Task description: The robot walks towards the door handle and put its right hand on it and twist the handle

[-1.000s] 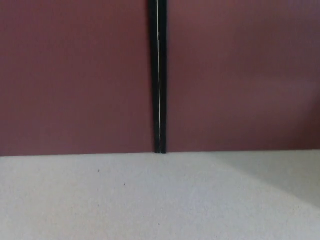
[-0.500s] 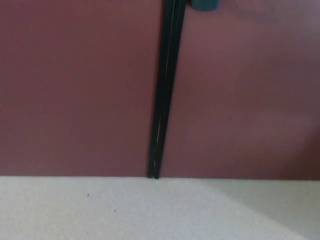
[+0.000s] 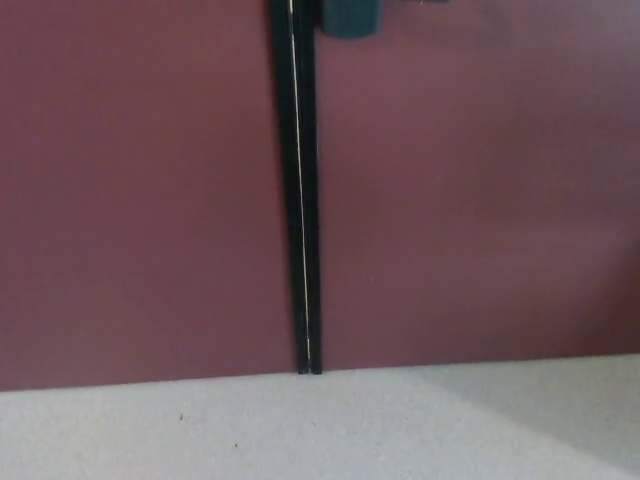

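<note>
Two dark red door panels fill most of the head view, split by a narrow black vertical gap. At the very top edge, just right of the gap, the dark lower end of the door handle fitting pokes into view; the rest of it is cut off. Neither of my hands nor any arm shows in this view.
Pale speckled floor runs along the bottom, meeting the doors at a straight line. A soft shadow lies on the floor at the lower right.
The camera has moved: the floor line has dropped lower in the picture, the gap has swung back upright and leftward, and slightly more of the handle fitting shows at the top.
</note>
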Tool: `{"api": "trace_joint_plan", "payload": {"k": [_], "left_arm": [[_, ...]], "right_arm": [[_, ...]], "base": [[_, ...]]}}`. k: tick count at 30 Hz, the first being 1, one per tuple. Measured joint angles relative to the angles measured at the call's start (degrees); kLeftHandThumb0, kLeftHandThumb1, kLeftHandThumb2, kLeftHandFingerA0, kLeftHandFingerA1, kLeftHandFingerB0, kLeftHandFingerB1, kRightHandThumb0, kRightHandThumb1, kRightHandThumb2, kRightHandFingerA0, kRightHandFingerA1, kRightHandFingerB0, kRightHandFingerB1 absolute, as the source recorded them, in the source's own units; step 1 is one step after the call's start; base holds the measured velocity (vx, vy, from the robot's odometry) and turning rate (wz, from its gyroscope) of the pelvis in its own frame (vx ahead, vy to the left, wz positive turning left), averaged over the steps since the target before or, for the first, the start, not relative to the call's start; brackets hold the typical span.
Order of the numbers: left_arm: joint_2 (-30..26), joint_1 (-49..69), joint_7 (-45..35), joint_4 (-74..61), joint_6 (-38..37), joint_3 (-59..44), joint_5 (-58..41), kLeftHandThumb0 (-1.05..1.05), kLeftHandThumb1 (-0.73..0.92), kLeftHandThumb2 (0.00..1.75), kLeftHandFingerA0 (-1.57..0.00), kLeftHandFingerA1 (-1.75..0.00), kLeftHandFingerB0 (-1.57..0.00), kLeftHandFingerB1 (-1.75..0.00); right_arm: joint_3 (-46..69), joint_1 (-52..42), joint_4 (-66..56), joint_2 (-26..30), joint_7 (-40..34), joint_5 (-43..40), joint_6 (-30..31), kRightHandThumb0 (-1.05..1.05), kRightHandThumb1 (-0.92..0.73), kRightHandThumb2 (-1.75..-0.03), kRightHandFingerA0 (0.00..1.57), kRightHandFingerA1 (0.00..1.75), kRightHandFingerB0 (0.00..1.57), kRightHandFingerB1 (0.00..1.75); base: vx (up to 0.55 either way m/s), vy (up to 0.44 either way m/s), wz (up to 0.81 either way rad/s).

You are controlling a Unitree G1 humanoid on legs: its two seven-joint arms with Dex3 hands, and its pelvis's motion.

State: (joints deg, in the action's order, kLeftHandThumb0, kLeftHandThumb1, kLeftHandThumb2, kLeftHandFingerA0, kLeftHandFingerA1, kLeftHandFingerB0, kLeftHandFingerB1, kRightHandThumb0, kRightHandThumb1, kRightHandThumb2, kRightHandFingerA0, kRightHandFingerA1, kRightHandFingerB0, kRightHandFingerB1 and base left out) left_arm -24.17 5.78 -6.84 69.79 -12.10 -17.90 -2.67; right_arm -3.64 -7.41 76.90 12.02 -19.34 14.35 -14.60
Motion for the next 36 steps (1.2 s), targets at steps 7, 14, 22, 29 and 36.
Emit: {"api": "trace_joint_plan", "payload": {"k": [7,14,22,29,36], "left_arm": [[-2.5,2.9,1.1,1.3,-0.5,3.4,1.3,-0.07,0.67,0.59,-0.60,-0.51,-0.40,-0.39],[-3.9,3.8,1.1,0.8,-2.2,8.0,3.1,-0.08,0.65,0.58,-0.56,-0.47,-0.40,-0.39],[-4.7,4.5,2.7,1.7,-3.9,12.8,6.1,-0.09,0.65,0.58,-0.53,-0.45,-0.41,-0.39],[-4.7,3.6,3.2,2.6,-4.0,13.1,6.7,-0.10,0.64,0.58,-0.55,-0.45,-0.41,-0.39],[-5.6,2.8,3.8,2.7,-4.2,13.7,7.1,-0.10,0.65,0.58,-0.55,-0.46,-0.42,-0.39]], "right_arm": [[0.0,-1.6,-0.5,-1.0,-0.5,0.1,-0.5,-0.23,-0.57,-0.57,0.78,0.49,0.65,0.44],[0.1,-1.4,-0.5,-1.8,-0.7,0.3,-0.6,-0.23,-0.59,-0.57,0.78,0.49,0.64,0.44],[-0.1,-1.2,-0.4,-1.3,-1.2,0.6,-0.4,-0.23,-0.59,-0.57,0.77,0.49,0.62,0.43],[0.6,-1.0,-0.3,-1.4,-1.2,0.4,-0.4,-0.23,-0.60,-0.58,0.78,0.49,0.63,0.43],[0.5,-0.7,-0.1,-2.1,-1.2,0.5,-0.1,-0.23,-0.59,-0.57,0.79,0.49,0.64,0.43]], "base": [[0.06,-0.014,0.13],[0.05,-0.077,0.01],[0.03,0.051,-0.01],[0.00,0.040,0.00],[0.07,-0.033,0.03]]}}
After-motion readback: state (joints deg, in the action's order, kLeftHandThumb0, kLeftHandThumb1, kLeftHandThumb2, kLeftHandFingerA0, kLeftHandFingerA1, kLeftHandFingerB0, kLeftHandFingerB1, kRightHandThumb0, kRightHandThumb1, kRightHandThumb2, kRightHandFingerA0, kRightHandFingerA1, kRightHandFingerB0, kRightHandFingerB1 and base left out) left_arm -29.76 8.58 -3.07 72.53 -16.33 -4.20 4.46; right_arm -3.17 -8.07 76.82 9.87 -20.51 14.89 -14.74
